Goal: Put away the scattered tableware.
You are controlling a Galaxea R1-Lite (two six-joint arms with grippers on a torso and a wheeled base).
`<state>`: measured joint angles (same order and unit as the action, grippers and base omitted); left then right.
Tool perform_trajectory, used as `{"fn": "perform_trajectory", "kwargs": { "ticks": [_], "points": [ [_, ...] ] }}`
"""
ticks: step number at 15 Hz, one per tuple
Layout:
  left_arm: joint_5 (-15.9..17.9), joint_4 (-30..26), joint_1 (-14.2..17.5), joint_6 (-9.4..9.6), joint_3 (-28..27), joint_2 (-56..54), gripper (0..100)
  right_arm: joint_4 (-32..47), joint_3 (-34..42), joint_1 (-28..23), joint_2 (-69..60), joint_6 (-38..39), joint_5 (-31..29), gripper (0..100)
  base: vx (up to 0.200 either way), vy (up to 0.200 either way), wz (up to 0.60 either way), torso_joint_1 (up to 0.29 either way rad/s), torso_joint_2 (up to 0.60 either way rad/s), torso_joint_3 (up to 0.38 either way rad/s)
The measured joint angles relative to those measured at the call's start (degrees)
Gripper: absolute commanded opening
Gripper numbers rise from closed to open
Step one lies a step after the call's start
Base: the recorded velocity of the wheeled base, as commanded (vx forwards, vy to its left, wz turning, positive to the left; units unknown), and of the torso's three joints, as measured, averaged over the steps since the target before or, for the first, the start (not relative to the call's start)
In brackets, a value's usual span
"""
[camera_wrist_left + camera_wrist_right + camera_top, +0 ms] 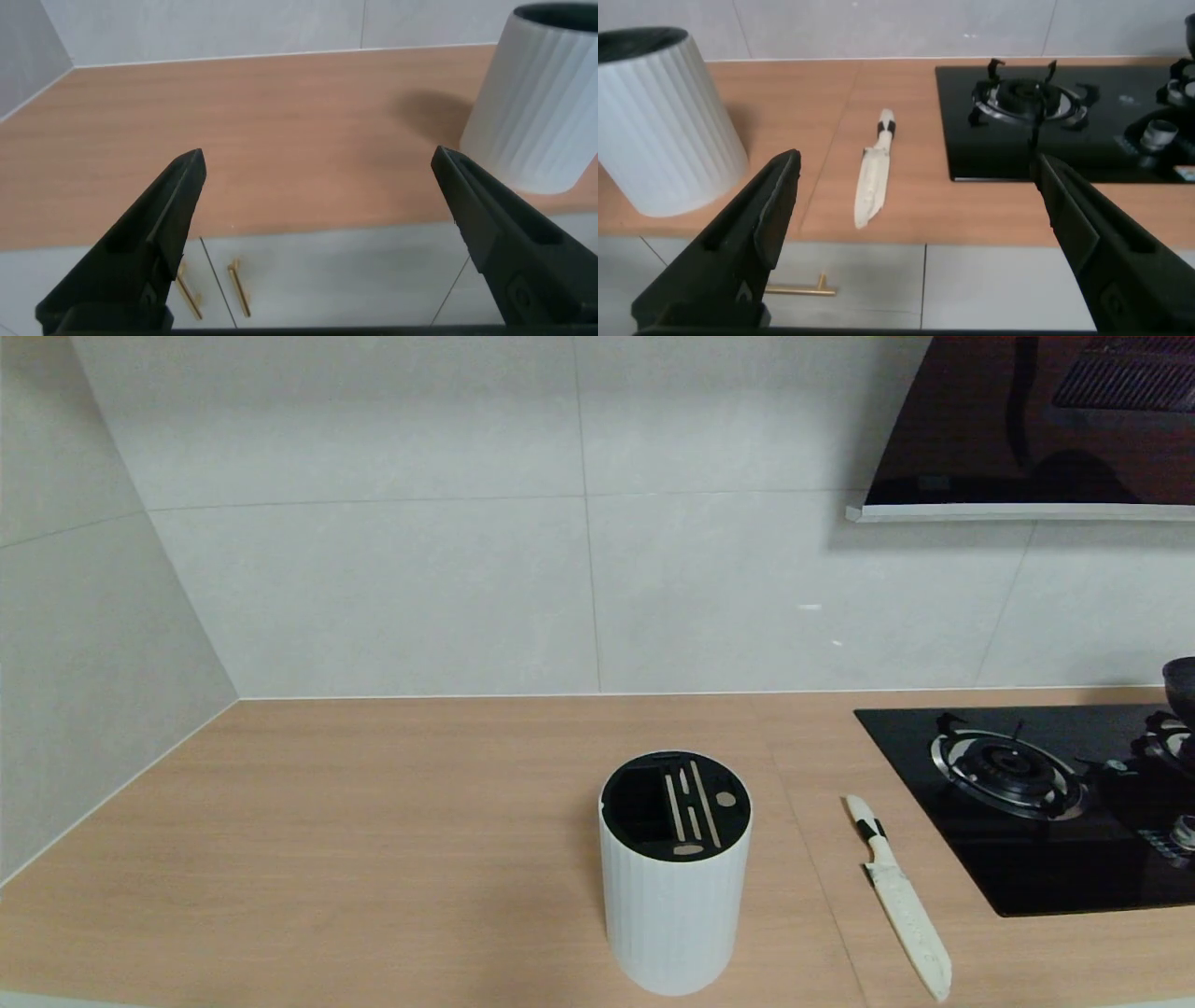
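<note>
White ribbed cylindrical holder (674, 896) stands near the front edge of the wooden countertop (373, 803), with the white knife (896, 891) flat nearby. We hold the left gripper (322, 243) and right gripper (920, 243) spread wide.

Matt ribbed holder (674, 896), wood-grain counter (373, 821)

A wooden counter (373, 803) carries an upright white ribbed holder (674, 887), a white knife (898, 896) lying flat nearby, and a black hob (1008, 859).

Soft, even indoor light
The white holder (674, 887) casts a faint shadow on the counter (373, 821); the glossy hood (1027, 429) and black hob (1027, 863) show reflections.
</note>
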<state>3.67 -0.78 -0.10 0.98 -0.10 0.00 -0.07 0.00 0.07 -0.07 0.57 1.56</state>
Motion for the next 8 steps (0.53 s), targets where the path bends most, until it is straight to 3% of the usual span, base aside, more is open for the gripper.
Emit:
{"fn": "perform_trajectory", "kwargs": {
  "ticks": [8],
  "points": [
    [0.0,-0.01,0.0,0.0,0.0,0.0,100,0.0,0.0,0.0,0.0,0.0,-0.01,100,0.0,0.0,0.0,0.026,-0.05,-0.025]
  ]
}}
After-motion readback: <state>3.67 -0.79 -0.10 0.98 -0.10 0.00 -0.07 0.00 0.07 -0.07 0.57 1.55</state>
